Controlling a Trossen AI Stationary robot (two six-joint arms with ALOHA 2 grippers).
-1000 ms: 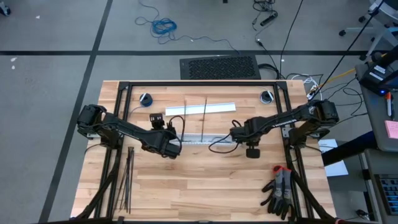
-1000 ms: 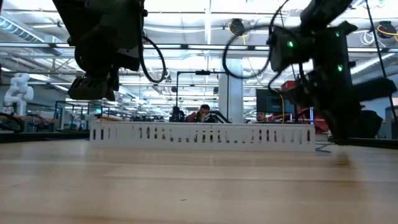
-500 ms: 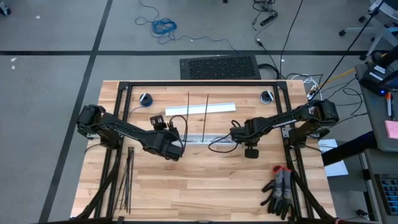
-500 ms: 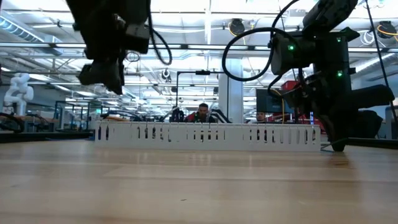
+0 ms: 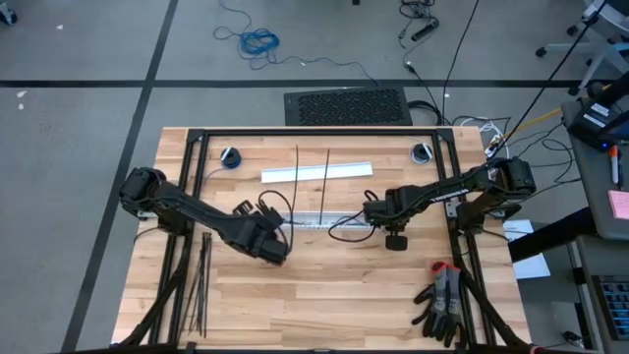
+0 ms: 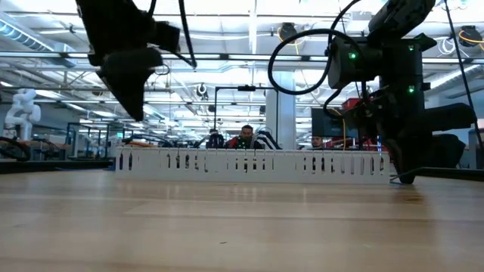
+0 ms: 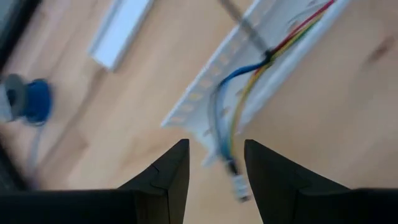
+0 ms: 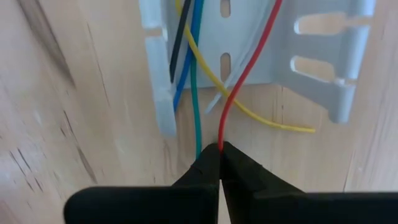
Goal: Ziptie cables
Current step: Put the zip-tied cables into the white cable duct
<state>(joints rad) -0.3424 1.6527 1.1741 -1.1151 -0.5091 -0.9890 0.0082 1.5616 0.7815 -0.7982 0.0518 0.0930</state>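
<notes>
Since the earlier frame, left hand (image 5: pixel 273 246) shifts toward 6 o'clock, fingers spread, empty. Right hand (image 8: pixel 219 163), pressed together, pinches one red wire of the cables (image 8: pixel 198 68) in the white channel (image 5: pixel 324 217) mid-tabletop. Wires are light, limp, slippery: grip the gathered bundle. Zipties (image 5: pixel 200 280) lie at 8 o'clock.

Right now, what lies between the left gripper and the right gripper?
The white slotted channel with the cables in it runs between the left gripper and the right gripper, shown in the high view.
</notes>
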